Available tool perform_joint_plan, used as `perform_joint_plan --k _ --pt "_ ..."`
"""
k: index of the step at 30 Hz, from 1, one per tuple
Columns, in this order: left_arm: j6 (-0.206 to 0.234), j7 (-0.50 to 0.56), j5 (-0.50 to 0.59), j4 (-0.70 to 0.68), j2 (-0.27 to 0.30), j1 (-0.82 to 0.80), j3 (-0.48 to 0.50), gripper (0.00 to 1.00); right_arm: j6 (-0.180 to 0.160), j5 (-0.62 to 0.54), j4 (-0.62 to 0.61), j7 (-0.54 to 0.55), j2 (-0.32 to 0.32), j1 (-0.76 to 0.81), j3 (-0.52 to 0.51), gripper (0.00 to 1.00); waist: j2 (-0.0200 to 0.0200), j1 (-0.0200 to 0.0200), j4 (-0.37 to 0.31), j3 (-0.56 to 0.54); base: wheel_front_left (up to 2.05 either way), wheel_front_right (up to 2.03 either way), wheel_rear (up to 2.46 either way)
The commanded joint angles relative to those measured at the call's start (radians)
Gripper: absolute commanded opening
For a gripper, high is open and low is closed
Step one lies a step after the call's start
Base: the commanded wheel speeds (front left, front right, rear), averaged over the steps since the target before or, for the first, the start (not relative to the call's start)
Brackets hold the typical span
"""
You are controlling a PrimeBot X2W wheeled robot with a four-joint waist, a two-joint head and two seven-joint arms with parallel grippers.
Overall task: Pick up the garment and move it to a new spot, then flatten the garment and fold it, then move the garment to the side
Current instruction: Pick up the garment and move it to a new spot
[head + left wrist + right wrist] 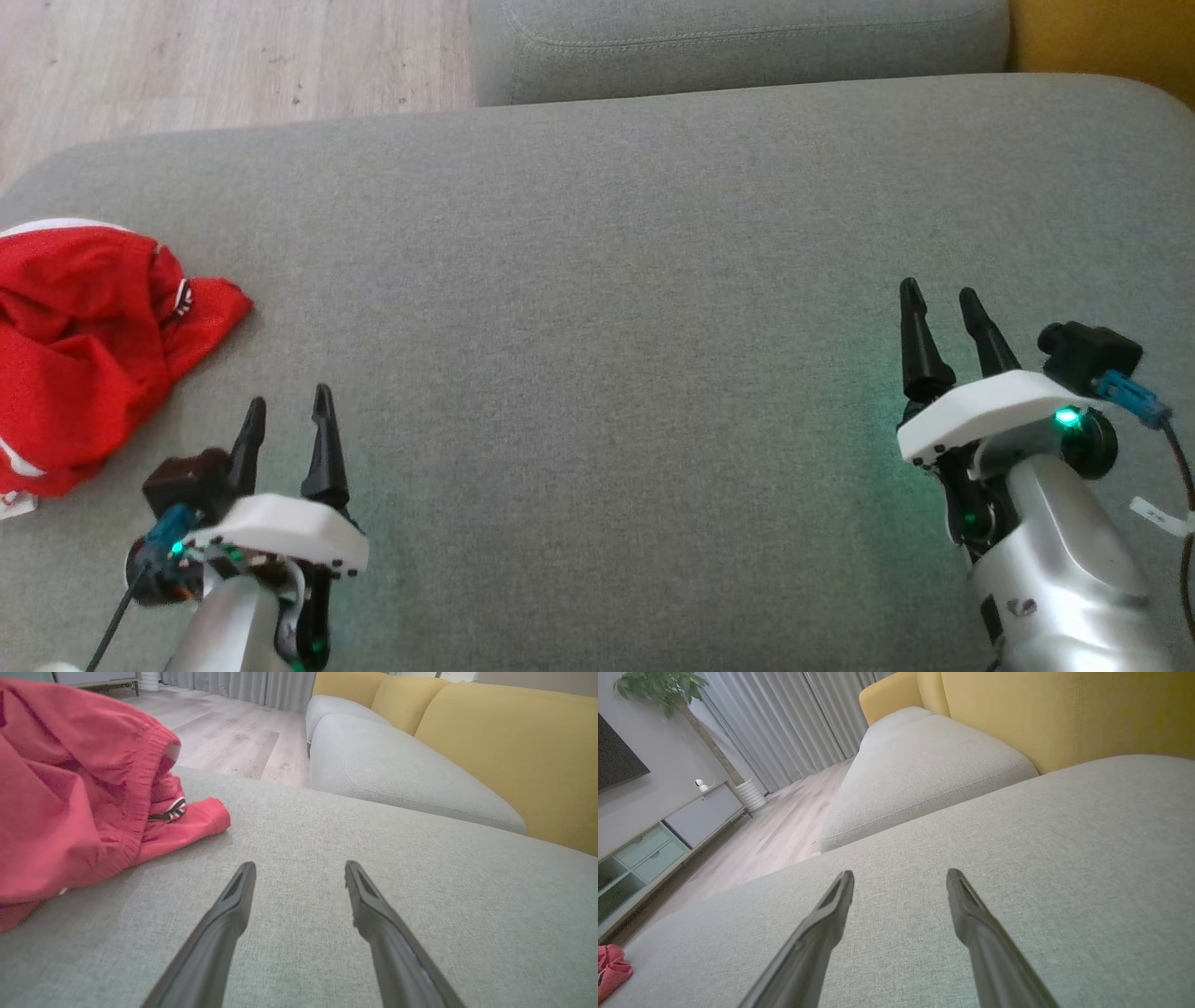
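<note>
The grey seat cushion (597, 280) lies mostly bare, the red garment (84, 355) heaped at its left edge near the left gripper (288, 403), which, like the right gripper (938, 294) well apart, gapes wide and empty, likely poised for the pick-up.

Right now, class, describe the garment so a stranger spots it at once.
Find the wide grey cushion and go to its left end. There a crumpled garment lies, left of the left gripper: the one bright red thing, edged with white trim.
</note>
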Motion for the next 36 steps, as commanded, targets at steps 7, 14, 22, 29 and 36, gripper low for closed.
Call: perform_joint_plan --k 7,14,22,29,36 --pt "0.014 -0.035 0.109 -0.010 0.014 -0.084 0.016 1.00 0.000 -0.106 0.008 -0.037 0.007 -0.076 0.031 1.00 0.0000 0.0000 0.000 -0.005 0.00 0.00 0.00" --pt "0.023 -0.056 0.191 0.006 0.014 -0.099 0.027 1.00 0.000 -0.190 0.045 -0.058 0.010 -0.095 0.038 1.00 0.0000 0.0000 0.001 -0.009 0.00 0.00 0.00" --pt "0.035 -0.077 0.268 0.035 0.010 -0.101 0.048 1.00 -0.001 -0.282 0.083 -0.078 0.010 -0.112 0.044 1.00 0.0000 0.0000 0.003 -0.015 0.00 0.00 0.00" --pt "0.046 -0.101 0.354 0.054 -0.010 -0.076 0.080 1.00 -0.001 -0.383 0.140 -0.102 0.016 -0.105 0.052 1.00 0.0000 0.0000 0.007 -0.015 0.00 0.00 0.00" --pt "0.041 -0.101 0.364 0.045 -0.021 -0.079 0.098 1.00 -0.001 -0.385 0.133 -0.102 0.014 -0.120 0.050 1.00 0.0000 0.0000 0.022 -0.005 0.00 0.00 0.00"
